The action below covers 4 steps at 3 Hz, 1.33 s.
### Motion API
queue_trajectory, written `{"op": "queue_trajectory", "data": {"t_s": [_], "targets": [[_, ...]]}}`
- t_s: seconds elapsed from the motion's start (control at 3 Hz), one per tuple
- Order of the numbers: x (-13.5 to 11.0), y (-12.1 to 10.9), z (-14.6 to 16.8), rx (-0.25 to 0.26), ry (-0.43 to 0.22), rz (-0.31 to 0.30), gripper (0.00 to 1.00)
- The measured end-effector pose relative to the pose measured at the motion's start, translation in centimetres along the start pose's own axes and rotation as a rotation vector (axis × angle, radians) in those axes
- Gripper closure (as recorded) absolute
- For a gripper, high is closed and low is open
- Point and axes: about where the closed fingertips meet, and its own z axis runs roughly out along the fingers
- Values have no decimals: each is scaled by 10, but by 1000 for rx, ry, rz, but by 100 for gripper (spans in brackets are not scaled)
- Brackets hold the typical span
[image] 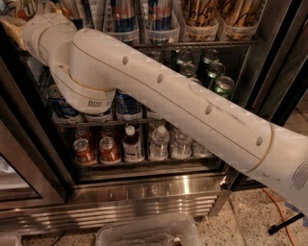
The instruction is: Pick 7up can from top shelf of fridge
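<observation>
The tool (11,28) (mostly hidden) sits at the top shelf (192,44), far left.

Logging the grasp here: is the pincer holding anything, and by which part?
Cannot be told. The pincer is at the top-left edge by the top shelf, mostly hidden behind the arm; any hold on the 7up can is not visible.

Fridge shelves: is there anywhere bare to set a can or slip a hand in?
Hardly. The top shelf bins are packed, with the gripper at its left end by the 7up can; the bottom row stands shoulder to shoulder. Bare: the steel base and the speckled floor beside it.
</observation>
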Motion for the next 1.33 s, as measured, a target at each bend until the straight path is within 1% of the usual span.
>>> {"op": "queue_trajectory", "data": {"t_s": [0.33,1.0,1.33], "targets": [[0,0,0,0,0,0,46],[0,0,0,0,0,0,91],[-2,-1,-3,7,-6,0,100]]}}
